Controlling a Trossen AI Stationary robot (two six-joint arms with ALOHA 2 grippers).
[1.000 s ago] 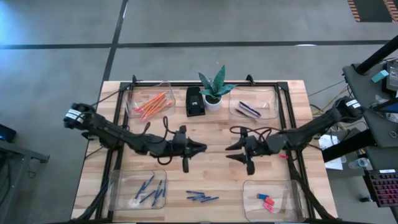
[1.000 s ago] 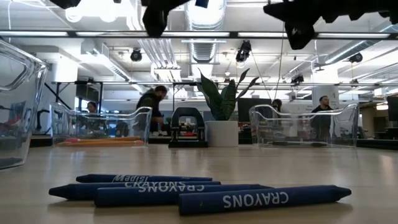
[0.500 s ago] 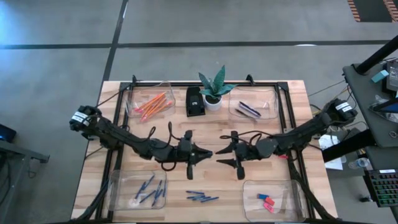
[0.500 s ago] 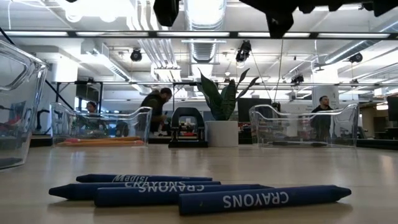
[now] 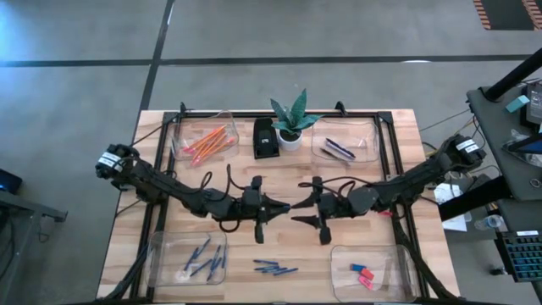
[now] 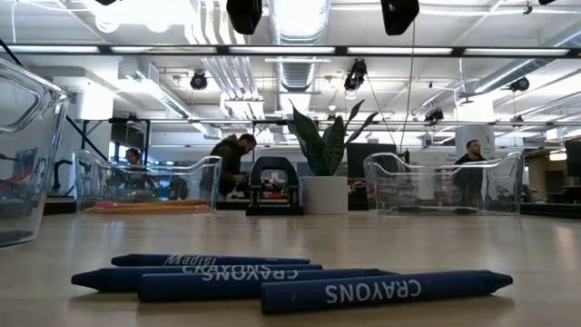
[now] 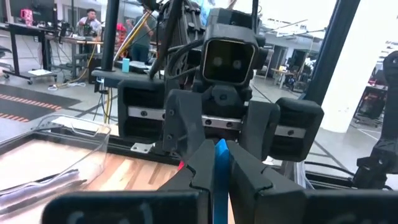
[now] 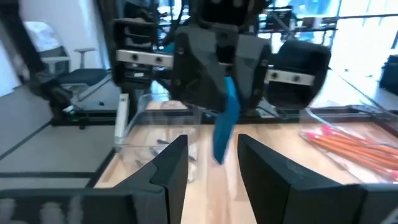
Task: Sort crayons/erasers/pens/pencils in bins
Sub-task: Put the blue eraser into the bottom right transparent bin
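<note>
High view puts the left gripper (image 5: 284,207) and right gripper (image 5: 298,212) tip to tip at the centre of the frame, above the table (image 5: 398,144), and we see the left fingers clenched on a blue crayon (image 8: 225,118) while the right fingers stand spread and empty. We see that crayon as a short, plain blue stick, its long axis crosswise to the fingers and slightly tilted. Lower centre, four loose crayons (image 5: 275,269) lie flat with long axes left to right, near the lower left bin (image 5: 161,263).
</note>
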